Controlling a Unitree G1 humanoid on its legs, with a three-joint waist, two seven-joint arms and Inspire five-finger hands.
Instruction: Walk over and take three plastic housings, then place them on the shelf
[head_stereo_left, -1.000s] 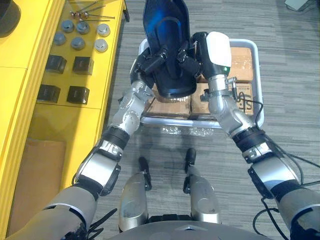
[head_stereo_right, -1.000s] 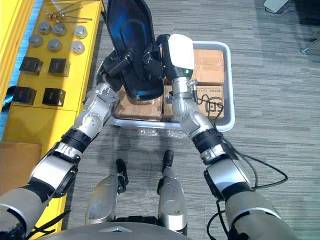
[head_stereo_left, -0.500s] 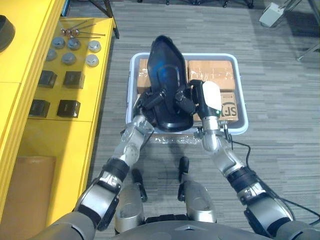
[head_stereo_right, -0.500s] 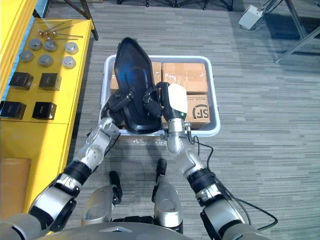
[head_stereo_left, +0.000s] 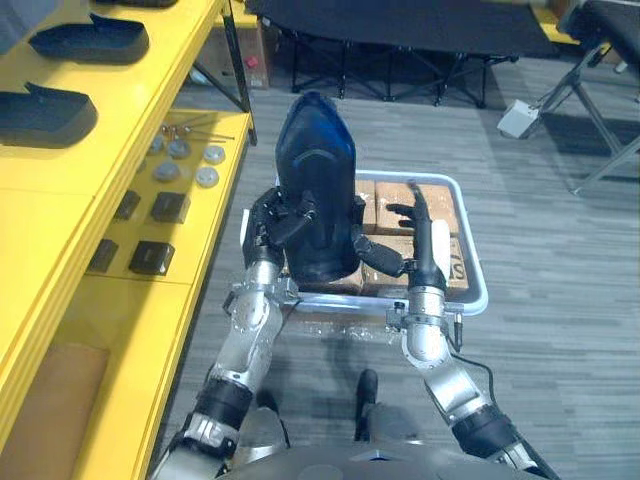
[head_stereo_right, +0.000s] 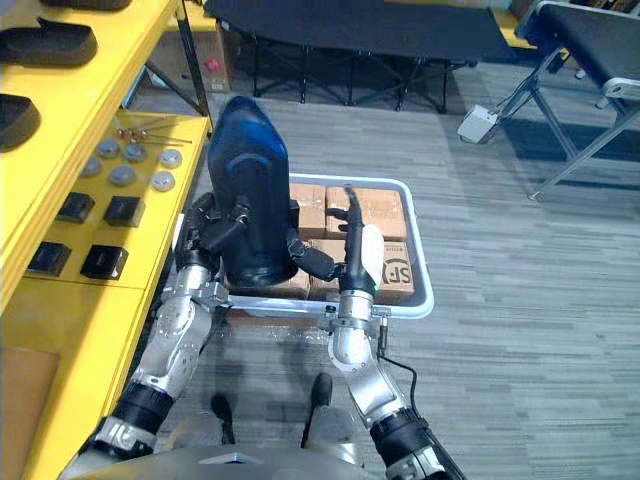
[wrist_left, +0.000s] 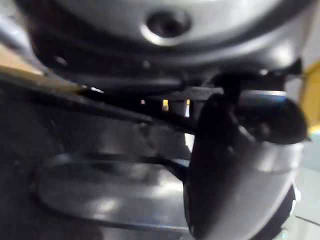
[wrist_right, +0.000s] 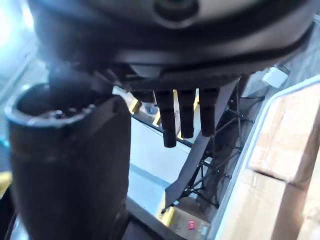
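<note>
- while it stands upright clear of the floor, black plastic housing (head_stereo_left: 315, 180): held between both hands, over the near left part of the tray.
- left hand (head_stereo_left: 272, 222): fingers curled round the housing's left edge.
- right hand (head_stereo_left: 425, 240): fingers straight, pointing far; thumb reaches left and lies against the housing's lower right side.
- white tray (head_stereo_left: 470, 295): on grey carpet (head_stereo_left: 560, 250), just beyond the hands; holds cardboard boxes (head_stereo_left: 425, 195).
- yellow shelf (head_stereo_left: 60, 200): left of the tray.
- upper level, far left: far shelf housing (head_stereo_left: 90, 38) and near shelf housing (head_stereo_left: 45, 112), both black, lying flat, apart.
- lower level: small black blocks (head_stereo_left: 150, 257) nearer, round metal caps (head_stereo_left: 185, 160) farther.
</note>
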